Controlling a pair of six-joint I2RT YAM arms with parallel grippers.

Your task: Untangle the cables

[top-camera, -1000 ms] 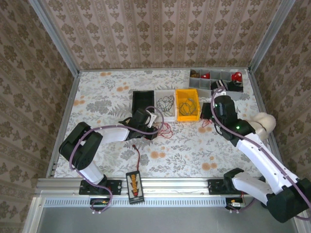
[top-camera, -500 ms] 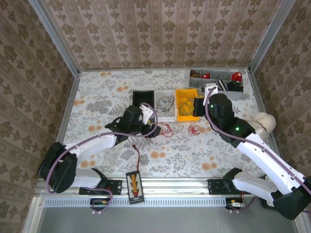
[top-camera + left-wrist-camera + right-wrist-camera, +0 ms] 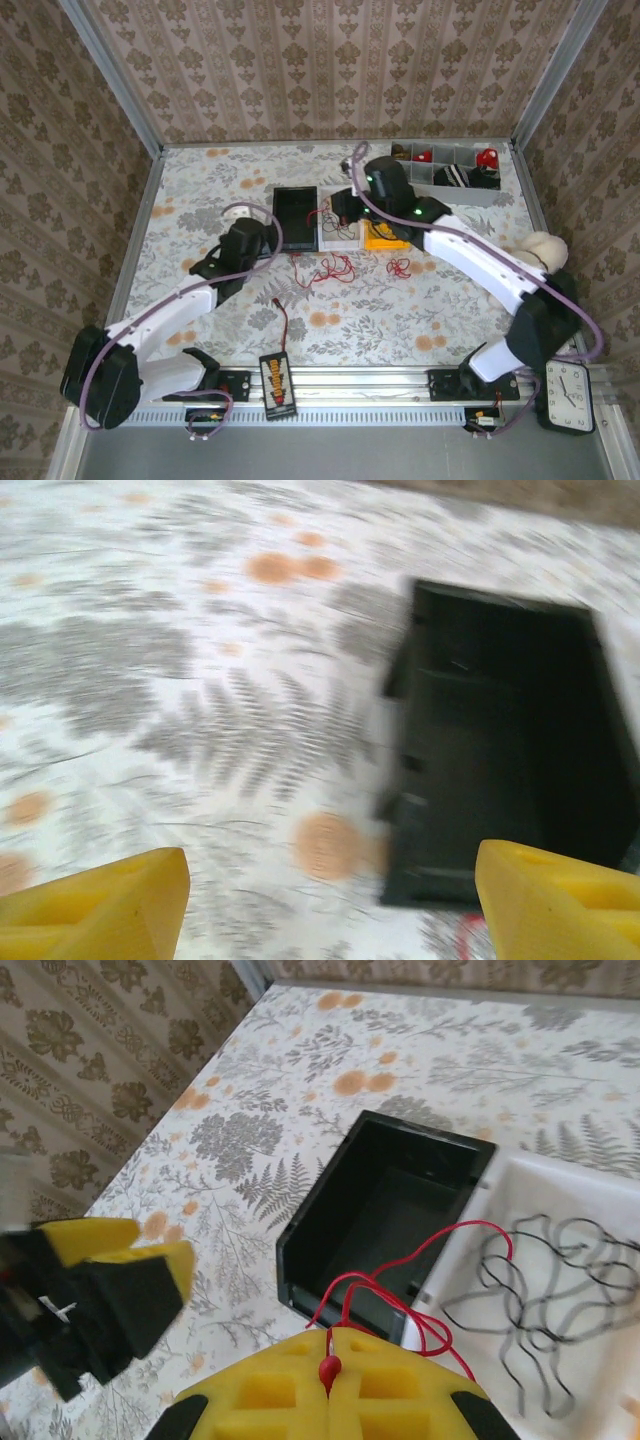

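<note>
My right gripper (image 3: 330, 1358) is shut on a thin red cable (image 3: 420, 1280) whose loops hang over the near corner of the black bin (image 3: 390, 1200). From above, that right gripper (image 3: 346, 206) hovers by the white bin (image 3: 341, 240), and the red cable (image 3: 325, 267) hangs over it and the black bin's edge. A second small red cable (image 3: 400, 267) lies apart, in front of the yellow bin (image 3: 384, 238). Black cables (image 3: 560, 1270) lie in the white bin. My left gripper (image 3: 335, 905) is open and holds nothing, just left of the black bin (image 3: 510, 730).
A grey divided tray (image 3: 445, 165) with small parts stands at the back right. An orange-black device (image 3: 275, 382) with its lead sits at the near edge. The left gripper (image 3: 105, 1285) shows close beside the right one.
The right arm swung left from beside the yellow bin to over the white and black bins, carrying a red cable. The left gripper drew back left, away from the red cables.
</note>
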